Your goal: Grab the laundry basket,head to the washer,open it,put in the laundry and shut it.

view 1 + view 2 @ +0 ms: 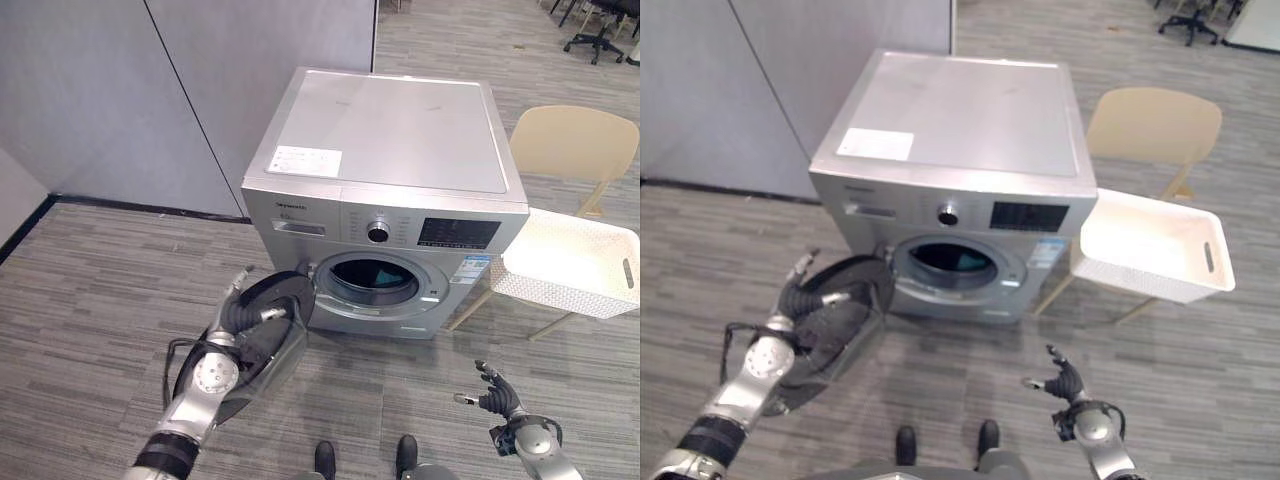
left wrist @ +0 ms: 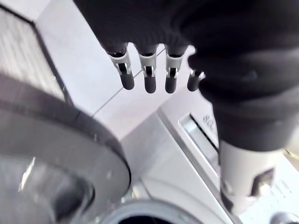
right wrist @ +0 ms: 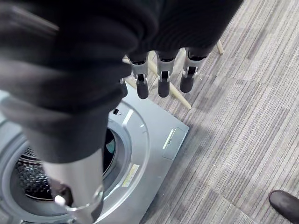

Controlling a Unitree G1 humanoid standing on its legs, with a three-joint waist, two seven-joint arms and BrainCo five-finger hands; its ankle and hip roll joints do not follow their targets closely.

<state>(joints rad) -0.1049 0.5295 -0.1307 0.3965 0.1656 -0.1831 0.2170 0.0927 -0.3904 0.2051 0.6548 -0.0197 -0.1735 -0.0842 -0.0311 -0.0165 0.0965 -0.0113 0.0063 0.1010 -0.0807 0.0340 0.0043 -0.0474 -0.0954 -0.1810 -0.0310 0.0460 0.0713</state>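
Silver washer (image 1: 390,190), door (image 1: 268,330) swung open; white laundry basket (image 1: 570,265) on chair.

Both arms: silver-grey segmented shells, round joint cap with a ring of small screws at the left forearm. Left hand (image 1: 245,312) and right hand (image 1: 493,392): dark ribbed covers over back and wrist, silver fingers (image 2: 148,70), dark rounded tips.

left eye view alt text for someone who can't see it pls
A silver washer stands with its round door swung open, the robot's left hand at the door. A white laundry basket sits on a beige chair beside the washer, and the right hand hangs open, low.
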